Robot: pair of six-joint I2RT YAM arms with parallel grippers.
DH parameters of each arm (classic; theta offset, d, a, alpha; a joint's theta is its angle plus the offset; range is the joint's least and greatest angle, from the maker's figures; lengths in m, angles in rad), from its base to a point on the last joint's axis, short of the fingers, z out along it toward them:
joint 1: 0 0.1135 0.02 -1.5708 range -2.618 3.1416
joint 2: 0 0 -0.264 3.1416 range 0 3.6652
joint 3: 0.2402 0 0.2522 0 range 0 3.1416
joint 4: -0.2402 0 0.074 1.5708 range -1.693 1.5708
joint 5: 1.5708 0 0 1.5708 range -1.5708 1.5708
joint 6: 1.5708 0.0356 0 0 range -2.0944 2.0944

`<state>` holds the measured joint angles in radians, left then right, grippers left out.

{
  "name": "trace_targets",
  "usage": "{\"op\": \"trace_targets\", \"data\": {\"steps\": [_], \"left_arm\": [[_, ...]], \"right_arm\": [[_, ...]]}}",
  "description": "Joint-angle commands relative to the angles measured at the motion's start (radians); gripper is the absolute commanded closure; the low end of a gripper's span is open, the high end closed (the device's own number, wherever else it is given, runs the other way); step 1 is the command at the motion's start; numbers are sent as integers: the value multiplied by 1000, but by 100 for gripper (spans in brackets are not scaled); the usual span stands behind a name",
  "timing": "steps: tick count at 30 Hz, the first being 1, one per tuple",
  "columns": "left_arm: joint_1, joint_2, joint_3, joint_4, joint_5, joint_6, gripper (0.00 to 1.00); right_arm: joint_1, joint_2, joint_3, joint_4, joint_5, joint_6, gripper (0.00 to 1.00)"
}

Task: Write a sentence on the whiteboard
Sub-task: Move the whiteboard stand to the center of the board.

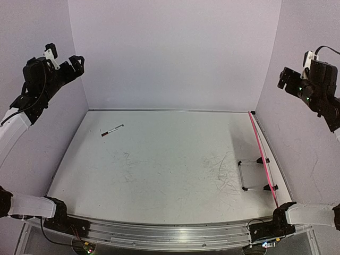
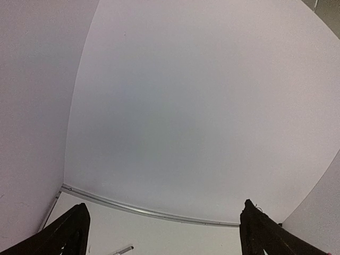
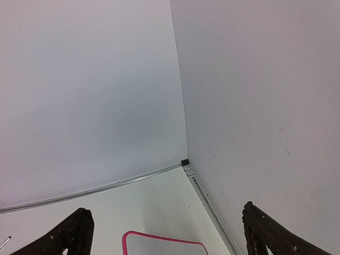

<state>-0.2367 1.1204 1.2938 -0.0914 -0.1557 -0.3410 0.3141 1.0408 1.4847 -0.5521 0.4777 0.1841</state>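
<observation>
Along the right edge of the tabletop (image 1: 159, 159) the whiteboard (image 1: 261, 153) stands on its clip feet, edge-on to the overhead camera. The strip of its face seen from the right wrist is blank, so I judge the sentence unwritten. The marker (image 1: 112, 130) lies well apart, near the far left corner. The left gripper (image 1: 76, 61) and right gripper (image 1: 283, 79) hang high, jaws spread and empty. Fetching the pen comes first: descend straight over it and close across mid-barrel (cap state unclear).
</observation>
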Motion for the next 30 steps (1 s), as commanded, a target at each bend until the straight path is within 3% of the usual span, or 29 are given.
{"op": "trace_targets", "data": {"steps": [1, 11, 15, 21, 30], "left_arm": [[1, 3, 66, -52, 24, 12, 1], [1, -9, 36, -103, 4, 67, 1], [1, -2, 13, -109, 24, 81, 1], [1, 9, -35, -111, 88, 72, 1], [0, 41, -121, -112, 241, 25, 1]], "right_arm": [[0, 51, 17, -16, -9, 1, 2], [-29, 195, 20, -57, -14, 50, 2], [-219, 227, -15, -64, -201, 133, 2], [-408, 272, -73, -65, -356, 240, 2], [-550, 297, -257, -51, -381, 367, 2]]}}
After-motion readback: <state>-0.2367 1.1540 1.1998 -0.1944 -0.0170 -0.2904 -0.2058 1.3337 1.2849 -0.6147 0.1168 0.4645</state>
